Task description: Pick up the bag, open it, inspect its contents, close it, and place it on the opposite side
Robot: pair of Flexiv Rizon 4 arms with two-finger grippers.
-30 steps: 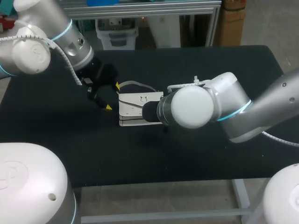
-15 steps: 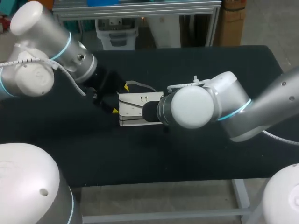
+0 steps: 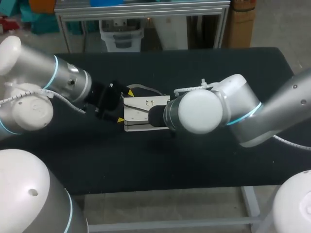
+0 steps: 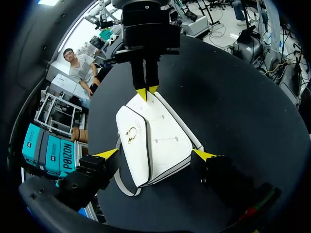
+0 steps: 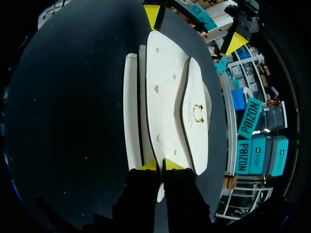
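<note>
White bag [image 3: 142, 114] lies flat on the black bench [image 3: 204, 68] between two pincers.
The right pincer [image 5: 160, 165] is clamped on one end of the bag, fingers nearly together. The left pincer [image 3: 125, 106] stands wide apart at the opposite end, one yellow tip either side of the bag.

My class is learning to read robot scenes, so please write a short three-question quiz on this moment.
1. True or false: the left tool is shut on the bag.
2. Which tool pinches one end of the bag? A) left tool B) right tool
3. Fill in: the bag lies on the black ____.
Key: 1 false, its fingers stand open either side of the bag; 2 B; 3 table.
</note>
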